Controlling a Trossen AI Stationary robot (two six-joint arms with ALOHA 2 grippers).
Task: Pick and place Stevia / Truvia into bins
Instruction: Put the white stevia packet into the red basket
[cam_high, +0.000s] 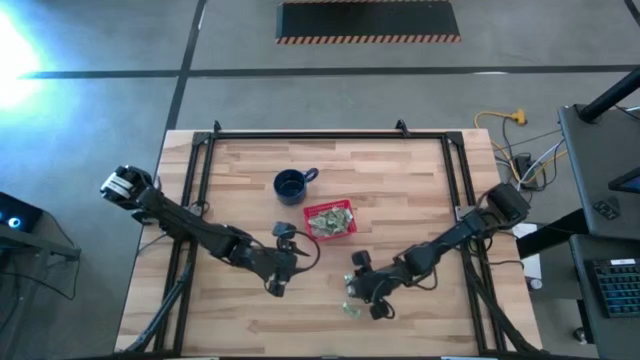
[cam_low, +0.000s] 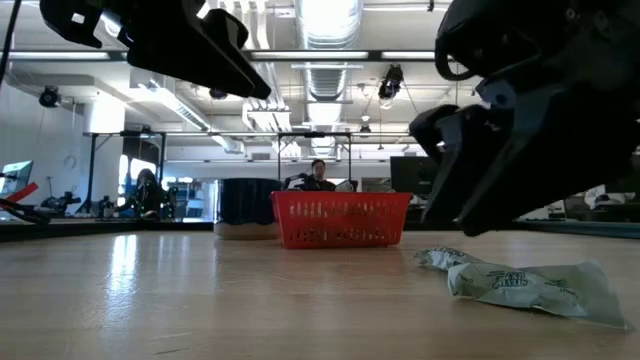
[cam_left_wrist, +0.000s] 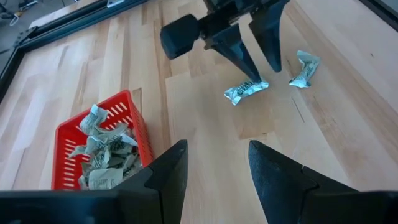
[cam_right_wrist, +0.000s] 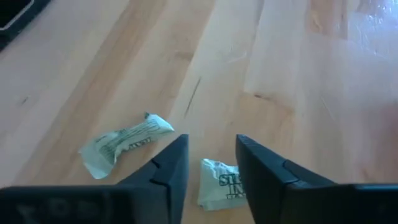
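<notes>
The red latticed basket (cam_high: 328, 220) (cam_left_wrist: 99, 149) (cam_low: 340, 220) stands mid-table and holds several crumpled green-and-white sachets (cam_left_wrist: 102, 158). Two more sachets lie flat on the wood near the table's near edge (cam_high: 352, 308) (cam_left_wrist: 245, 90) (cam_left_wrist: 305, 68). My right gripper (cam_high: 366, 296) (cam_right_wrist: 211, 149) hangs open just over them; one sachet (cam_right_wrist: 221, 183) shows between its fingers and the other (cam_right_wrist: 124, 143) lies off to one side. I see no touch. My left gripper (cam_high: 276, 284) (cam_left_wrist: 214, 162) is open and empty, near the basket. One sachet (cam_low: 520, 280) lies close in the low view.
A dark blue mug (cam_high: 292, 185) stands just beyond the basket toward the far edge. A black frame rail (cam_high: 320, 135) runs round the table's far and side edges. Bare wood (cam_high: 220, 310) lies along the near edge, left of the sachets. A person (cam_low: 318, 175) shows far behind the table.
</notes>
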